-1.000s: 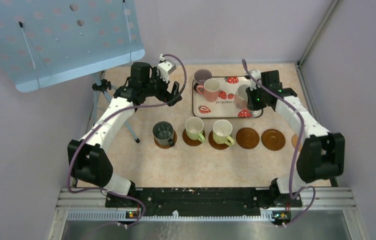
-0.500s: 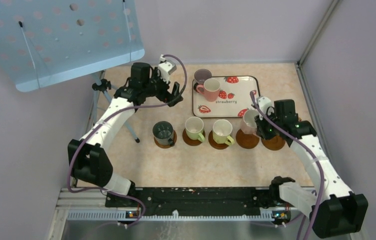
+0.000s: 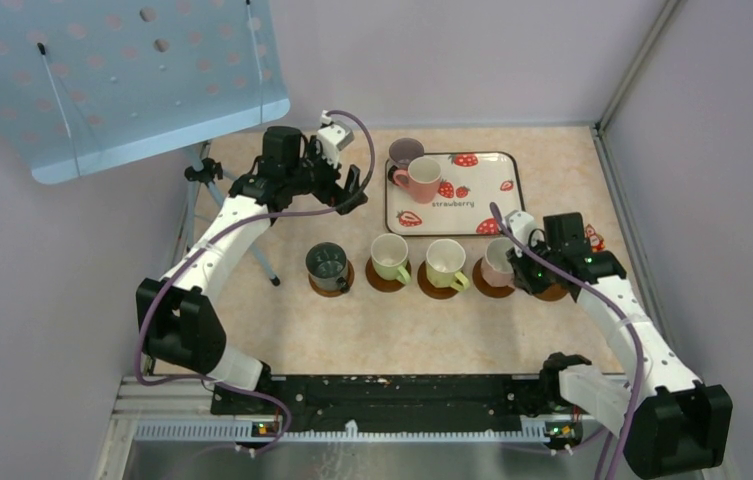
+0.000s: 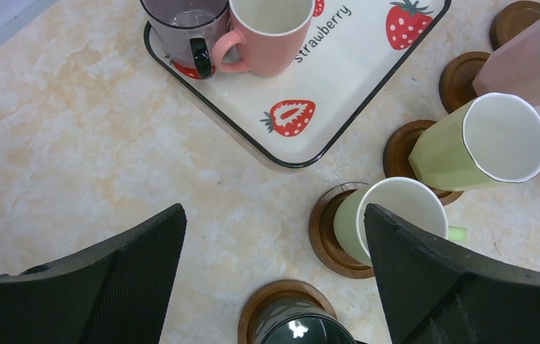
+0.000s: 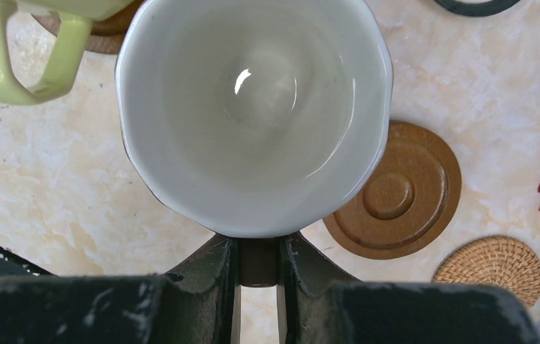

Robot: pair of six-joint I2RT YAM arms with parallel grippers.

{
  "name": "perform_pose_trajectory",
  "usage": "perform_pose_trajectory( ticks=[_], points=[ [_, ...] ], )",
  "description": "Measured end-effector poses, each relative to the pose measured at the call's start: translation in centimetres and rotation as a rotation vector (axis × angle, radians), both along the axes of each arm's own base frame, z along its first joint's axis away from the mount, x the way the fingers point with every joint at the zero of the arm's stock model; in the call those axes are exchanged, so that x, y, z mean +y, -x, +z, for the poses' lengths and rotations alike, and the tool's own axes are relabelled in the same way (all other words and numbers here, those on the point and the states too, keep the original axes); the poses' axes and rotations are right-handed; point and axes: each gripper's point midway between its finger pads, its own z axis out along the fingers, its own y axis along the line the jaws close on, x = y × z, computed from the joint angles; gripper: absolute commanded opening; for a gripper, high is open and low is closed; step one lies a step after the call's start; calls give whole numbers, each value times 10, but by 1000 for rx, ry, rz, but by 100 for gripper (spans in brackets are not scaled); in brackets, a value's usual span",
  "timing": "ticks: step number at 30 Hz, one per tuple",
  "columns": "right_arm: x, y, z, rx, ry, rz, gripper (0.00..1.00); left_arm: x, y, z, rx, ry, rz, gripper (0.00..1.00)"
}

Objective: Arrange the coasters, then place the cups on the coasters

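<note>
Gripping pink cup (image 5: 252,107) by handle w/ R gripper (image 5: 258,261), clamped; cup upright over 4th coaster (image 3: 488,287) in row, contact unclear. L gripper (image 3: 350,190) spread wide, empty, beside tray (image 3: 474,188) on counter (image 3: 402,330).

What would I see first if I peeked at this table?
Probably the pink cup, pinched by its handle in the right fingers at a brown coaster, next to three cups sitting in a row on coasters of their own. Behind them, the strawberry tray holds a pink mug and a purple one.
</note>
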Motion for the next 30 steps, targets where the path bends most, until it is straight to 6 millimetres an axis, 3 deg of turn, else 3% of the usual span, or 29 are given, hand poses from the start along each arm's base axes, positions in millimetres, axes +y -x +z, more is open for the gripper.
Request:
perform_pose_trajectory(
  ticks=[17, 25, 30],
  points=[
    [-2, -1, -14, 8, 9, -6, 1, -1, 1, -1, 11, 8, 0, 99],
    [-2, -5, -14, -6, 13, -7, 32, -1, 1, -1, 11, 9, -2, 99],
    [-2, -10, -11, -29, 13, -8, 41, -1, 1, -1, 11, 9, -2, 99]
  ],
)
